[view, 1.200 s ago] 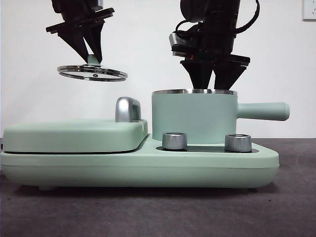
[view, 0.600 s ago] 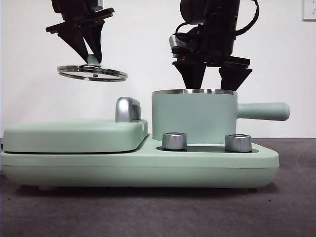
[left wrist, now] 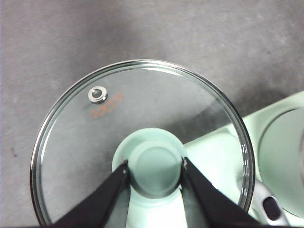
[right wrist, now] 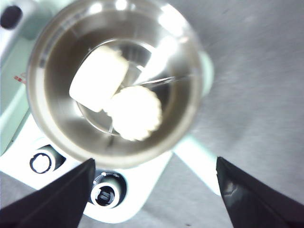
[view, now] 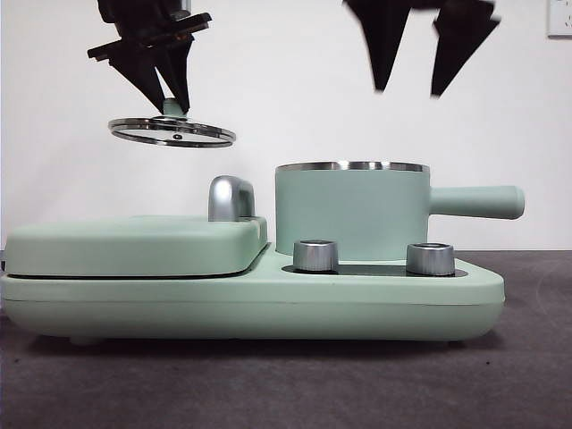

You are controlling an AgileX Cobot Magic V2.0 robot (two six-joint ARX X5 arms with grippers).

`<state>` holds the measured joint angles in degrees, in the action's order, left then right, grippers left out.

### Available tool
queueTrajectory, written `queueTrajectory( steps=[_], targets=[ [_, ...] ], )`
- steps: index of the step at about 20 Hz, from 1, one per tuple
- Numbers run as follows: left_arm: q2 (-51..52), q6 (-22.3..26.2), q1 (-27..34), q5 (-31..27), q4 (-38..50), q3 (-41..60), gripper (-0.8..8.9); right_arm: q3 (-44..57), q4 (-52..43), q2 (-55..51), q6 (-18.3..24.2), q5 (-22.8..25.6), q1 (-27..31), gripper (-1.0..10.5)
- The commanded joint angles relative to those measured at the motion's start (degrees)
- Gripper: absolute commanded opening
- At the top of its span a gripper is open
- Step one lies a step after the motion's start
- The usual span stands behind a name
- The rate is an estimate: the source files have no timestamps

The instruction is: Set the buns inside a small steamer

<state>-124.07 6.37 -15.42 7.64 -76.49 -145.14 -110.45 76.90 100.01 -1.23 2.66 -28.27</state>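
The small steamer (view: 350, 211) is a mint-green pot with a steel rim and a straight side handle, standing lidless on the right of the appliance. Looking down from the right wrist, both buns lie inside the steamer (right wrist: 52, 118): a smooth loaf (right wrist: 98, 78) and a ridged dome (right wrist: 135, 113), touching each other. High above the pot hangs my right gripper (view: 420, 85), open and empty, also seen as my right gripper (right wrist: 154, 190). My left gripper (view: 167, 98) holds the glass lid (view: 172, 132) in the air over the appliance's left half, and my left gripper (left wrist: 154, 164) is shut on the lid's green knob (left wrist: 153, 164).
The mint-green appliance base (view: 268, 299) carries a flat griddle cover (view: 134, 243) with a chrome handle (view: 231, 197) on its left. Two steel dials (view: 316, 255) sit in front of the pot. Dark grey table surface (view: 268, 384) lies in front.
My right gripper rose from the pot's rim to high above it, with its jaws spread wider. The left gripper and the lid stayed nearly still.
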Motion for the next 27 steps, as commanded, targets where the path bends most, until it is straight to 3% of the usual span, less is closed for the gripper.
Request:
queueTrajectory(
  steps=[1,6,13,19,23,27],
  targets=[
    [0.26,-0.68,-0.83,0.52,1.05,-2.67,0.18,0.52,4.39,-4.33,0.57,0.42,-0.33,4.0],
    [0.26,-1.07,-3.10,0.57,0.96,-2.64,0.18,8.90,4.39,-20.65,-1.68,0.35,-0.52,4.0],
    [0.26,-1.49,-9.38,0.57,1.11,-2.64,0.18,29.24,4.17,-47.84,-1.77,0.28,-0.52,4.0],
    [0.26,-1.49,-16.35,0.57,1.44,-2.64,0.18,48.50,-7.34,-69.70,-1.79,-8.87,-0.52,4.0],
    [0.26,-1.49,-20.79,0.57,1.27,-2.62,0.19,55.76,-12.24,-79.41,-3.28,-10.38,-0.52,4.0],
    [0.20,-1.46,-24.48,0.59,1.95,-2.16,0.18,56.65,-12.68,-82.97,-3.30,-10.51,-0.52,4.0]
  ],
)
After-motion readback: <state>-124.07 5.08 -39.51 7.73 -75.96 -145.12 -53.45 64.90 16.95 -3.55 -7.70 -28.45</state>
